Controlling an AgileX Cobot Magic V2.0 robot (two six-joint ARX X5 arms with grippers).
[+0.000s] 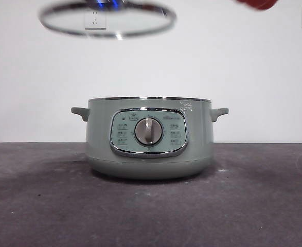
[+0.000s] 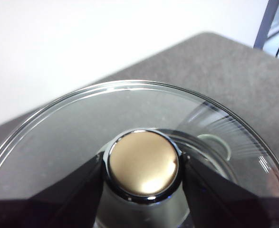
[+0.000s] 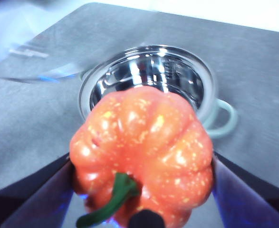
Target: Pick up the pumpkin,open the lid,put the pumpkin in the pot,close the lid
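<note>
Currently: pumpkin (image 3: 141,156) pinched at its ribbed flanks by right gripper (image 3: 141,190), high above open pot (image 1: 149,139). Probably light, glossy, slippery; firm side grip advised. Lid (image 2: 129,142) clamped at knob (image 2: 143,163) by left gripper (image 2: 143,180), raised aloft; glass, likely fragile.
</note>
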